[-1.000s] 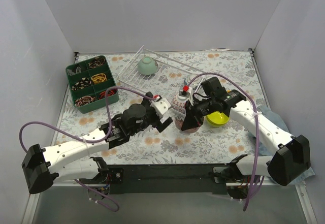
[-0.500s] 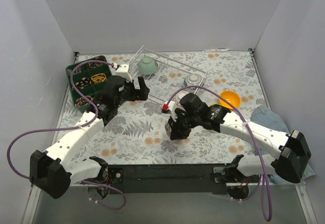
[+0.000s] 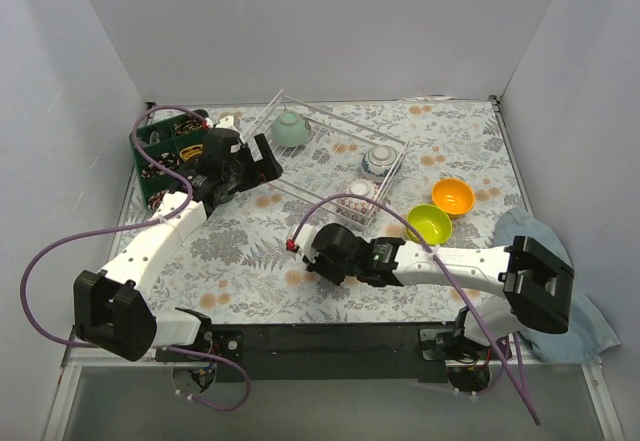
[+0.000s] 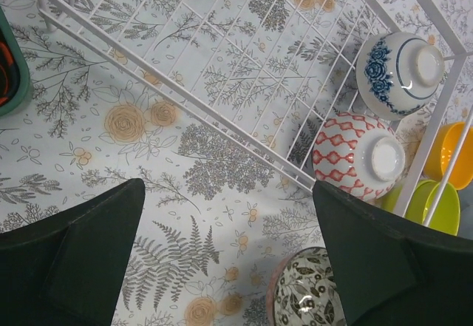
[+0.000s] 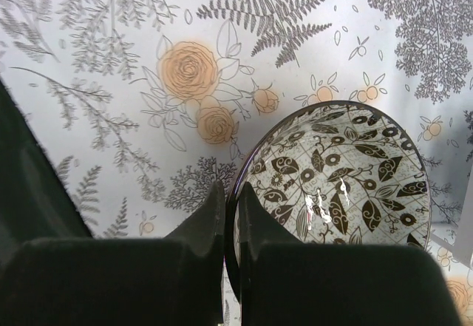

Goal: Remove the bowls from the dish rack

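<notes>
The white wire dish rack (image 3: 330, 151) lies at the back middle and fills the top of the left wrist view (image 4: 222, 67). In it are a pale green bowl (image 3: 291, 128), a blue-and-white bowl (image 3: 380, 161) (image 4: 399, 71) and a pink-patterned bowl (image 3: 360, 199) (image 4: 358, 156), the last two upside down. An orange bowl (image 3: 452, 197) and a lime-yellow bowl (image 3: 428, 223) sit on the table to the rack's right. My right gripper (image 3: 322, 257) (image 5: 230, 208) is shut on the rim of a leaf-patterned bowl (image 5: 340, 178) low over the table. My left gripper (image 3: 262, 164) (image 4: 228, 189) is open and empty at the rack's near left side.
A dark green compartmented tray (image 3: 165, 146) stands at the back left, close behind my left arm. A blue cloth (image 3: 525, 236) lies at the right edge. The floral tablecloth (image 3: 240, 261) covers the table. White walls close in three sides.
My right gripper has carried the leaf-patterned bowl left and toward the front of the table. My left arm has swung back and left to the rack's near side.
</notes>
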`<state>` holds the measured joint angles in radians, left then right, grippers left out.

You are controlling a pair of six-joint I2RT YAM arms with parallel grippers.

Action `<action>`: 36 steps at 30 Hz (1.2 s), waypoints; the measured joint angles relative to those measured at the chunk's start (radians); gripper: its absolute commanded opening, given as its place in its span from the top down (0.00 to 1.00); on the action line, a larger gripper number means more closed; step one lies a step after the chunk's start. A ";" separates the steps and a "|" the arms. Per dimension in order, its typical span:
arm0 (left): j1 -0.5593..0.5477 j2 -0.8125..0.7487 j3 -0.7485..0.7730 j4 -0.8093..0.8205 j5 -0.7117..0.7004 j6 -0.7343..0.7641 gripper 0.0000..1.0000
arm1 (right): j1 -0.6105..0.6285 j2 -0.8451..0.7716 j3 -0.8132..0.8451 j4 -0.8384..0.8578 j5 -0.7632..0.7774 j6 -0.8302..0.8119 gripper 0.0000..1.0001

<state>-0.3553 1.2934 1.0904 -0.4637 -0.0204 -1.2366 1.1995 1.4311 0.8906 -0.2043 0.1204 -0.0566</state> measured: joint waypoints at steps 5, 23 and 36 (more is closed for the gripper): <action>0.000 0.004 0.026 -0.020 0.006 -0.009 0.02 | 0.055 0.068 -0.041 0.098 0.131 -0.008 0.93; -0.004 0.076 0.104 -0.028 0.130 -0.008 0.02 | 0.113 -0.005 -0.066 0.153 0.231 0.019 0.02; -0.117 0.235 0.216 -0.004 0.181 -0.003 0.02 | -0.085 -0.172 0.084 -0.043 0.239 0.143 0.01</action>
<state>-0.4721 1.5288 1.3067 -0.4675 0.1604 -1.2392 1.1141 1.2594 0.9749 -0.2478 0.3595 0.0860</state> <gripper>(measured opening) 0.983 0.985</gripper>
